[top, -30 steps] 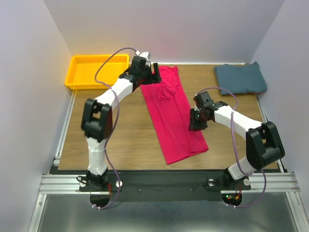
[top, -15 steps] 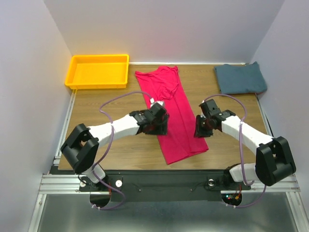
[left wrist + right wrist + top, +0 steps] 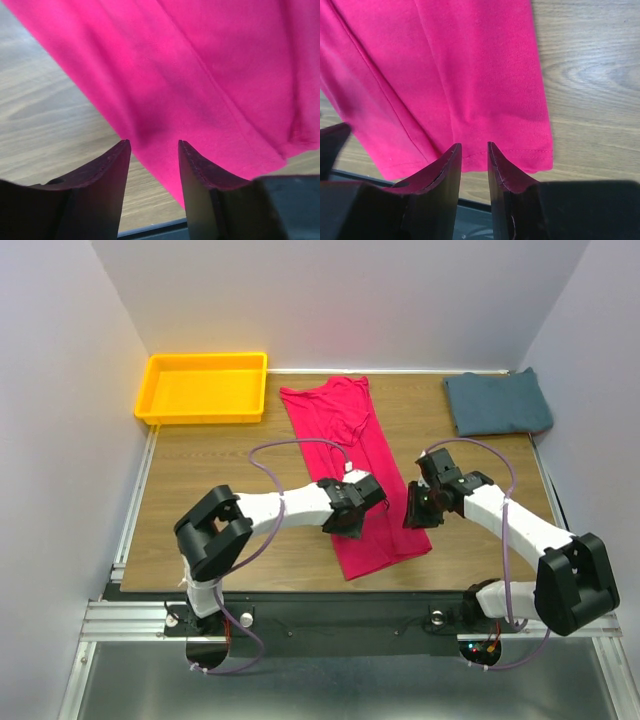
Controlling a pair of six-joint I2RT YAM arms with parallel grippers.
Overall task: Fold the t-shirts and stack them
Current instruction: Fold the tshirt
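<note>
The crimson-pink t-shirt lies flat as a long narrow strip, running from the back middle of the table toward the front. My left gripper hangs low over the strip's left edge near its front end. In the left wrist view it is open, with pink cloth and wood showing in the gap. My right gripper is at the strip's right edge, opposite the left one. Its jaws stand a narrow gap apart just short of the hem, with nothing pinched. The teal-blue t-shirt rests folded at the back right.
A yellow tray stands at the back left corner. The wooden table shows bare wood left of the pink shirt and between it and the teal one. The table's front edge lies just beyond both grippers' fingertips in the wrist views.
My left arm has swung from the shirt's collar end at the back down to its front left edge, its jaws narrowing. The right gripper has shifted slightly forward and narrowed a little.
</note>
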